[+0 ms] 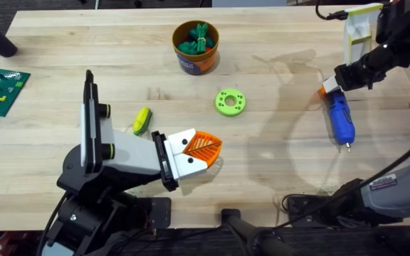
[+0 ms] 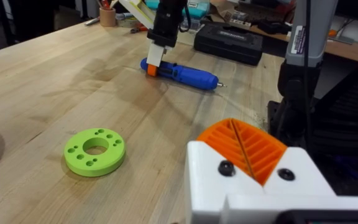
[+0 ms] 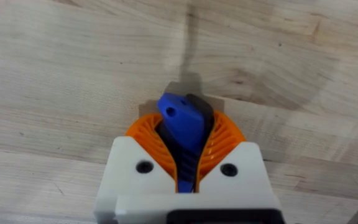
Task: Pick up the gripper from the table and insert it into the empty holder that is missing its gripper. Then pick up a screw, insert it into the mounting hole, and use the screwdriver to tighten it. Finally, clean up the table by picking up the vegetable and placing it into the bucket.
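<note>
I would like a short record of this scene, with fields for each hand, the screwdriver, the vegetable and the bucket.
left hand: shut, holding nothing, above the table near its front edge
right hand: shut on the screwdriver's rear end
screwdriver: lying flat on the table, right side
vegetable: on the table, beside the left arm
bucket: upright at the back, green toy pieces inside

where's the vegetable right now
In the overhead view the vegetable lies on the table left of centre, between the left arm and the lime-green disc, below-left of the bucket.

Bright even light, soft shadows, sharp focus
</note>
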